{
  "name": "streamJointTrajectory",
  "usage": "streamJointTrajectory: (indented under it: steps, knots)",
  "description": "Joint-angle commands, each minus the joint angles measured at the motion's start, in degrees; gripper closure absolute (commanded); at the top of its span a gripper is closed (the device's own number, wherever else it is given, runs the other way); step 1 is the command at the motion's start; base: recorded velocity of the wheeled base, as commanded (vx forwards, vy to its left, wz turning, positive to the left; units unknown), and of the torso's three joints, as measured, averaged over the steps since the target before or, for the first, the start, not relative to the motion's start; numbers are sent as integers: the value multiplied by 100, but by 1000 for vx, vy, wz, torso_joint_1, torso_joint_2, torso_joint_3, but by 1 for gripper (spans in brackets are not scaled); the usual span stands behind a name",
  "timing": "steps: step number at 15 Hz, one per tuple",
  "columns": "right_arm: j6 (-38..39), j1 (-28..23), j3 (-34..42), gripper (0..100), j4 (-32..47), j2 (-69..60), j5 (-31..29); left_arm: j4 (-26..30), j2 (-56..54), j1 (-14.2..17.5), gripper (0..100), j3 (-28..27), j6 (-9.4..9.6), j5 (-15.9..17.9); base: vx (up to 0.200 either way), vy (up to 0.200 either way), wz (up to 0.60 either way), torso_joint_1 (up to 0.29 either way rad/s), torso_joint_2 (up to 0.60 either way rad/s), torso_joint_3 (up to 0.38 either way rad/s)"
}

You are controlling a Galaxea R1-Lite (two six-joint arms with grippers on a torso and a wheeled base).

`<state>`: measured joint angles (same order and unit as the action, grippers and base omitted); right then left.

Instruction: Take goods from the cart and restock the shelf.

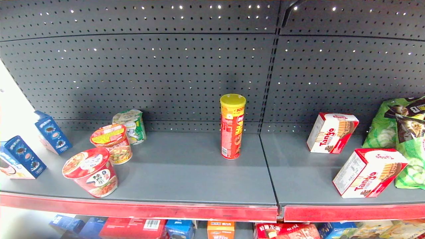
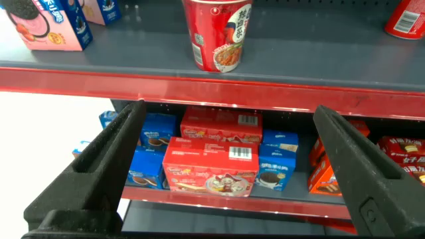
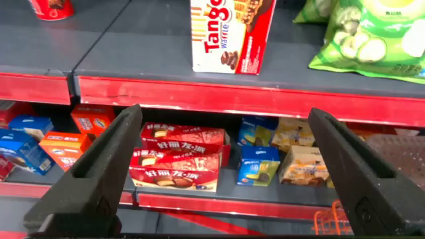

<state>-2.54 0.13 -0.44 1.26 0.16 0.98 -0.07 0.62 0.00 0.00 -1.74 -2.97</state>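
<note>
A red chip can with a yellow lid (image 1: 232, 126) stands upright at the middle of the grey shelf (image 1: 186, 172). Three noodle cups stand to its left: a red one (image 1: 91, 172) at the front, another (image 1: 113, 143) behind it, a green one (image 1: 131, 126) at the back. Two wafer boxes (image 1: 332, 132) (image 1: 368, 172) lie on the right section. My left gripper (image 2: 226, 172) is open below the shelf's red edge, under the red cup (image 2: 218, 33). My right gripper (image 3: 229, 172) is open below the front wafer box (image 3: 229, 33).
Blue cookie boxes (image 1: 23, 159) stand at the shelf's left end and green snack bags (image 1: 405, 139) at its right end. The lower shelf holds red boxes (image 2: 212, 166) (image 3: 176, 166), blue boxes and orange boxes. A perforated back panel (image 1: 166, 73) closes the rear.
</note>
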Motion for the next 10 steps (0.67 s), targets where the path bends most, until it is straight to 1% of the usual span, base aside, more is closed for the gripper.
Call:
streamJointTrajectory:
  steps: [1,4,5,6,7,8,9,10]
  knots:
    - [201,-5,-9,0,15,-16,-10,-1,8,0,0,0,-1,-1,0,0,0,0,0,0]
    - [166,4,-9,0,24,-16,-10,-1,8,0,0,0,-1,-1,0,0,0,0,0,0]
    - [113,4,-299,0,-205,-16,166,-1,8,0,0,0,-1,-1,0,0,0,0,0,0]
    - [16,-5,-642,0,-328,-16,737,-1,8,0,0,0,-1,-1,0,0,0,0,0,0]
    - [-72,-22,-712,0,-301,-16,1107,-1,8,0,0,0,-10,-1,0,0,0,0,0,0]
    - [-72,-40,-791,0,-257,28,1019,-1,8,0,0,0,-10,-1,0,0,0,0,0,0]
    - [-19,-233,-1151,0,-161,476,720,-1,8,0,0,0,-1,-1,0,0,0,0,0,0]
    - [245,-523,-1661,0,-117,942,667,-1,8,0,0,0,-1,-1,0,0,0,0,0,0]
